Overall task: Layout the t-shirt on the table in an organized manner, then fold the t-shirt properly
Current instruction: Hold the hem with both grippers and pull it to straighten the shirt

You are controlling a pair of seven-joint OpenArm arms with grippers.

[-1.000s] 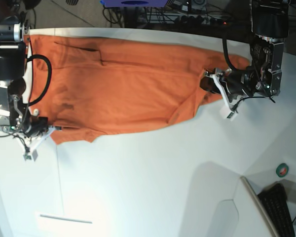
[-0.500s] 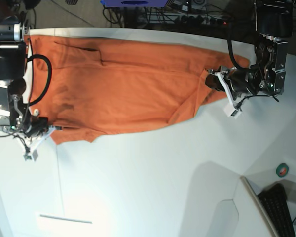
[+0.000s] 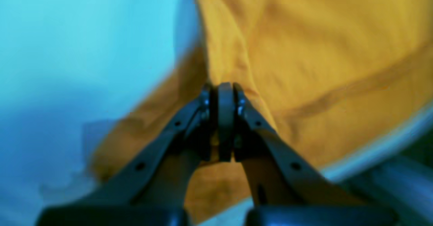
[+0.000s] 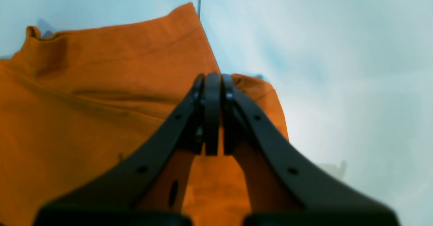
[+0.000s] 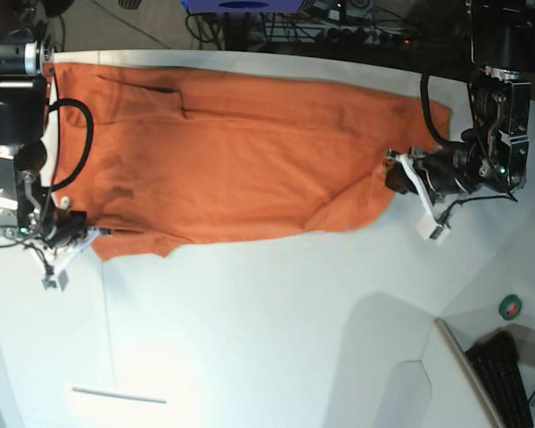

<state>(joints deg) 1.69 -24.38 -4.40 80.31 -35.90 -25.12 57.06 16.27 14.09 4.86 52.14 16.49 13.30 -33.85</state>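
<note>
Two pinches: my left gripper (image 5: 399, 175) and right gripper (image 5: 82, 230) were clamped on t-shirt (image 5: 223, 152) edges; light, limp cloth sagged, wrinkling over the bench (image 5: 276, 330).

A green tape roll (image 5: 511, 308) lies at the right edge of the base view, lower right. Just below it a black keyboard (image 5: 508, 379) runs slantwise into the bottom right corner, beside a pale raised panel edge (image 5: 464, 366). In the lower left a thin grey bar (image 5: 118, 395) lies flat, in a bright patch of glare. Along the top of the frame, past the far rim, there is a blue object (image 5: 241, 5) at upper centre, only partly in frame. To its right a tangle of dark cables (image 5: 339, 31) spreads over a dark floor, with a small red light (image 5: 407, 41) among them.
</note>
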